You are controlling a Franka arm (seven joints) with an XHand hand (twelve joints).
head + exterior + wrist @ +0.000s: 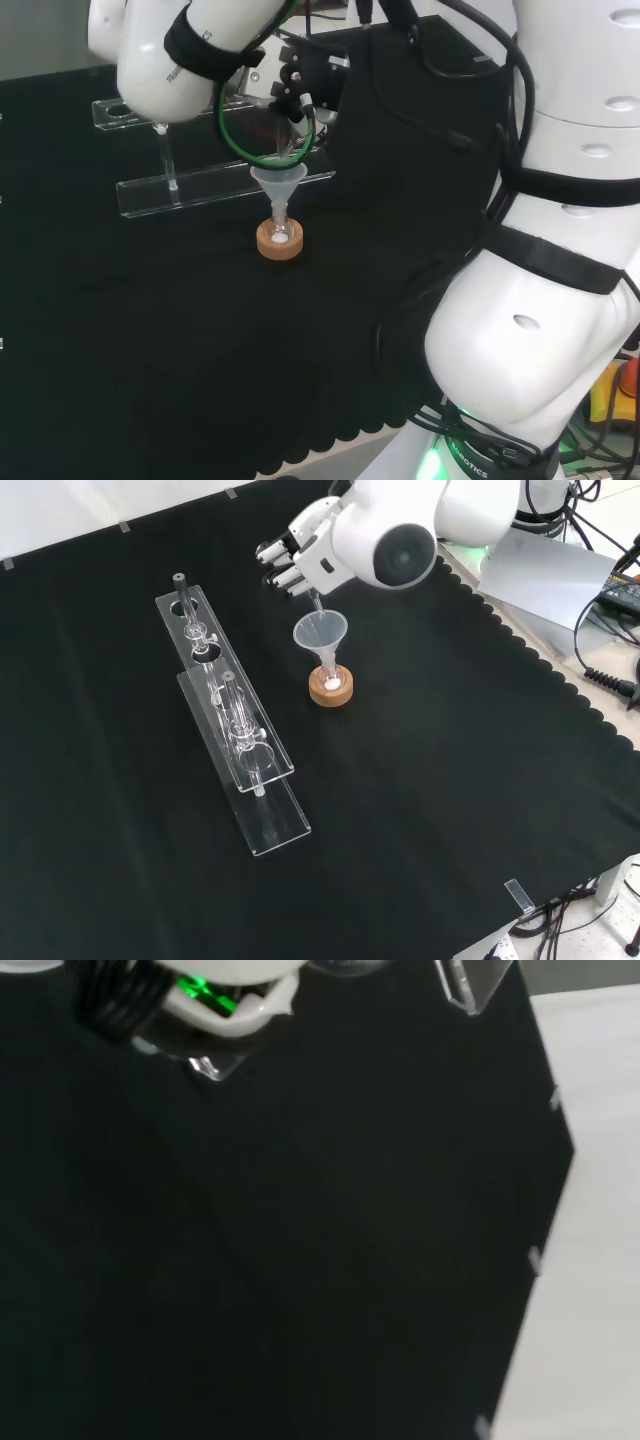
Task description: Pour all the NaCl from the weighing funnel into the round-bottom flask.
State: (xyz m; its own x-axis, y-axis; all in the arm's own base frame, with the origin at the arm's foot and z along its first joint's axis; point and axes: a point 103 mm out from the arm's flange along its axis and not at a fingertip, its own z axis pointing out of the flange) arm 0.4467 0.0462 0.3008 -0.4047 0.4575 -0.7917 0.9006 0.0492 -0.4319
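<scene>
A small round-bottom flask (280, 232) (331, 681) stands on a cork ring (280, 247) (331, 691) with white powder at its bottom. A clear plastic funnel (278, 184) (320, 633) sits in its neck. The hand (303, 88) (296, 556) hovers just above the funnel, fingers curled round a clear glass weighing funnel (315, 602) (290, 150). The weighing funnel is tilted, with its thin spout pointing down into the funnel's mouth. I cannot tell whether any powder is left in it.
A long clear acrylic rack (225, 185) (232, 723) with several glass pieces stands beyond the flask in the head view, left of it in the front view. In the wrist view a clear acrylic piece (470, 982) and the cloth's edge (545, 1220) show.
</scene>
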